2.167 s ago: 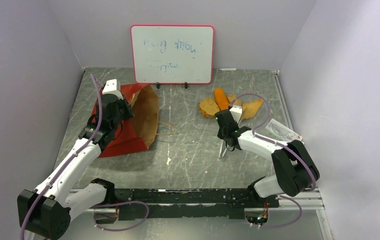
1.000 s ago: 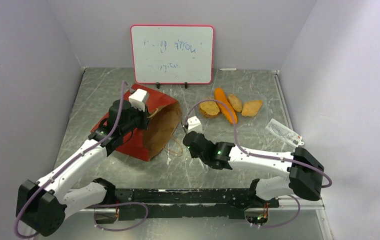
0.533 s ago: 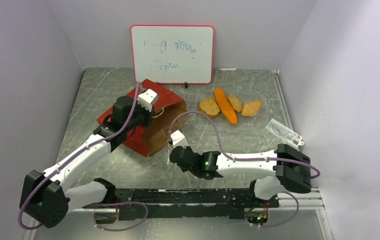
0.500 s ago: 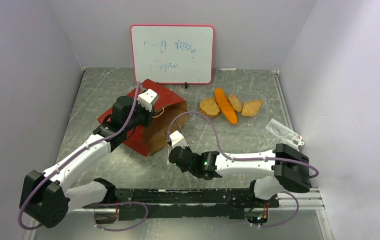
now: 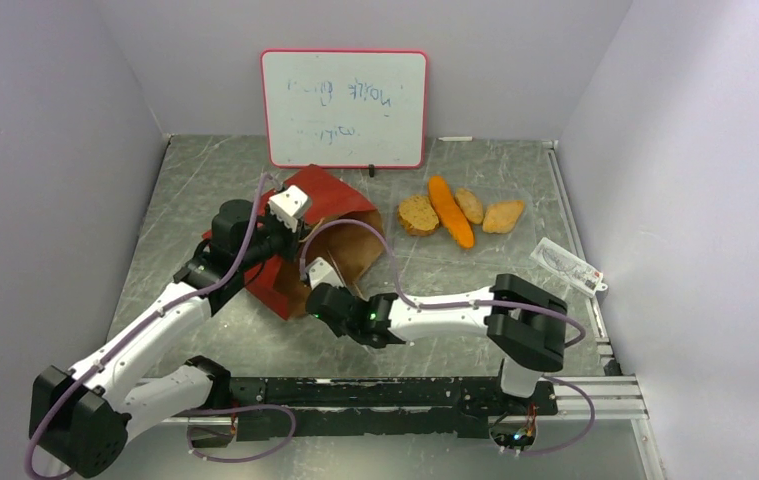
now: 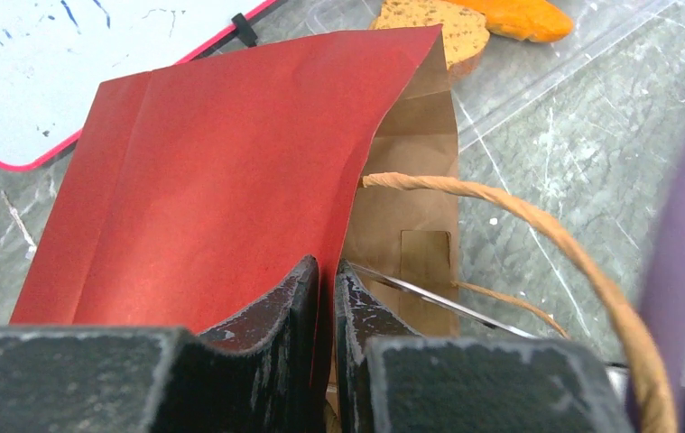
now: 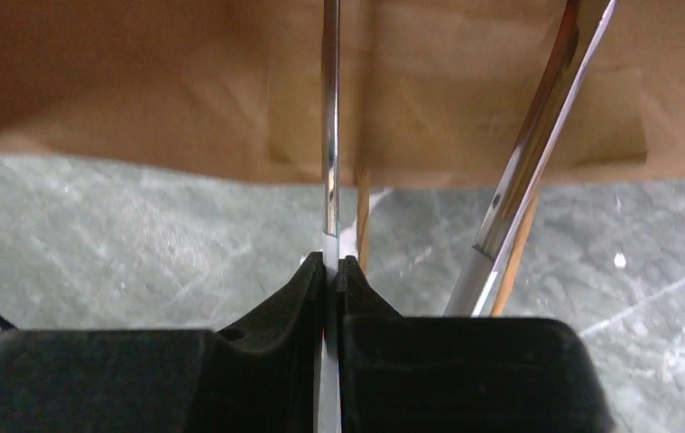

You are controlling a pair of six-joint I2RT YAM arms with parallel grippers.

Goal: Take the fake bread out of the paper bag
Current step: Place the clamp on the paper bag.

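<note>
Now, step: my left pincer (image 6: pixel 325 271) pinches the paper bag (image 6: pixel 212 171) rim; my right pincer (image 7: pixel 331 266) clamps tongs (image 7: pixel 537 135).
Next: sweep inside; fake bread (image 5: pixel 452 212) lies beyond.

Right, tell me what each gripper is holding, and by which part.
Left gripper: the paper bag, pinched at the red wall's edge by its mouth. Right gripper: metal tongs, clamped by one thin blade.

Whiteboard (image 5: pixel 344 108): upper centre, pink-framed, scribbled.
Plastic packet (image 5: pixel 566 265): right side, lying flat.
Metal tongs (image 7: pixel 330 108): bright strips, centre.
Table (image 5: pixel 515 170): grey, marbled.
</note>
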